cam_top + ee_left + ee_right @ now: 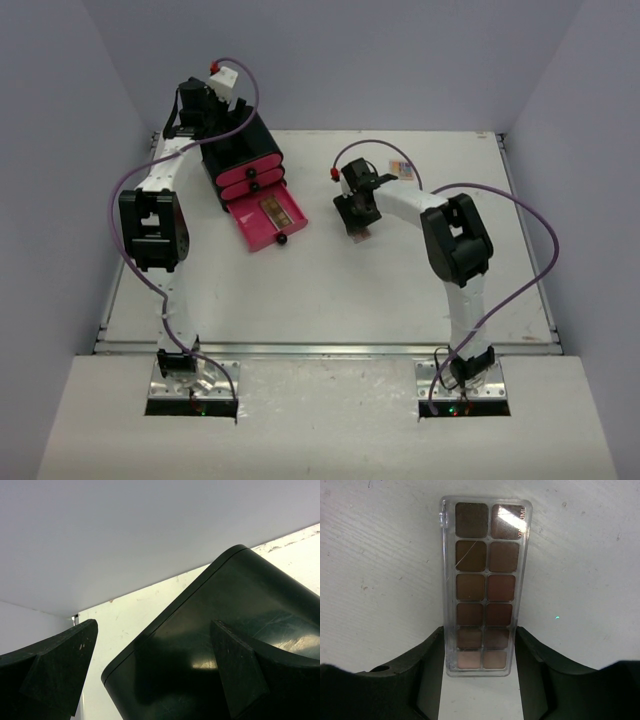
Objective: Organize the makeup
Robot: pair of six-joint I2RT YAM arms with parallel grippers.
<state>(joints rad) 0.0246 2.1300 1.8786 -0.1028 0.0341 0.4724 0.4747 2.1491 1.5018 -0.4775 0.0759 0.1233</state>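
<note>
The right gripper (479, 632) has its jaws pressed against the long edges of the brown palette (485, 575) near one end, mid-table and right of the black chest (240, 150). I'd carry it level to the open drawer (250, 232), turn it to lie alongside the drawer's palette (281, 212), and let go only once it sits flat. The left gripper (155, 635) is spread wide over the chest's top corner, clasping nothing. I count three palettes, the third being the far palette (402, 168), one chest and three pink drawer fronts.
</note>
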